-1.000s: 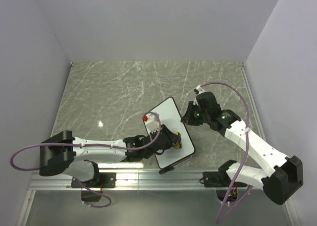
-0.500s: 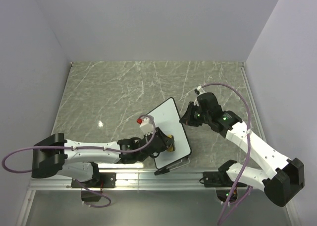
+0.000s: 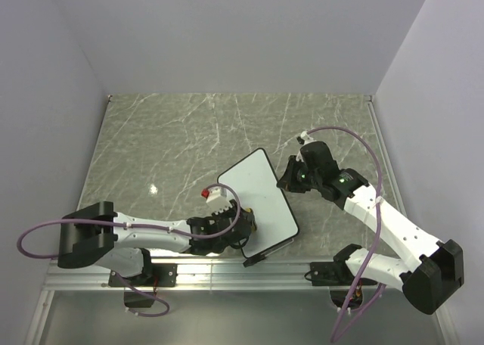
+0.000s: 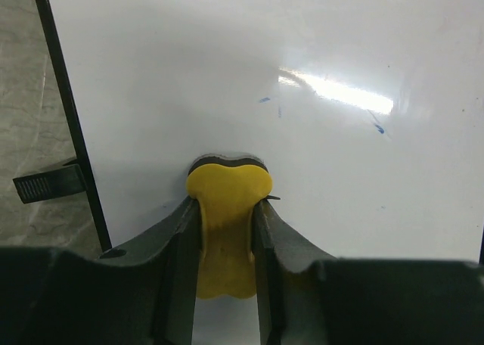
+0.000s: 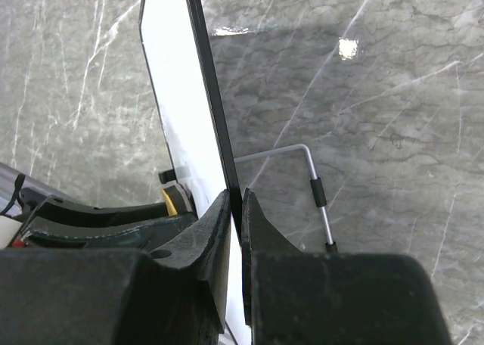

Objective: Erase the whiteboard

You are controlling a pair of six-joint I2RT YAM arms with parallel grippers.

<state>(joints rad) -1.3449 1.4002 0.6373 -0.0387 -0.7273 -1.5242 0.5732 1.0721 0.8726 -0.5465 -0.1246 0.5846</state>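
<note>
well, i judge i'm mid-wipe: my left gripper (image 4: pixel 227 210) is clamped on the yellow eraser (image 4: pixel 225 239), whose dark felt end seems pressed to the whiteboard (image 4: pixel 189 73) near its left frame. my right gripper (image 5: pixel 234 209) pinches the board's right edge, bracing it near the front middle of the table (image 3: pixel 166 133), between both arms. most of the surface looks clean. faint blue flecks (image 4: pixel 378 127) up and right of the eraser are what's left. next i'd sweep toward them with even pressure, so the board doesn't slip in the right pinch. a black side tab (image 4: pixel 45 184) juts out beside the frame and a wire stand (image 5: pixel 316 182) sits behind. neither blocks the stroke.
</note>
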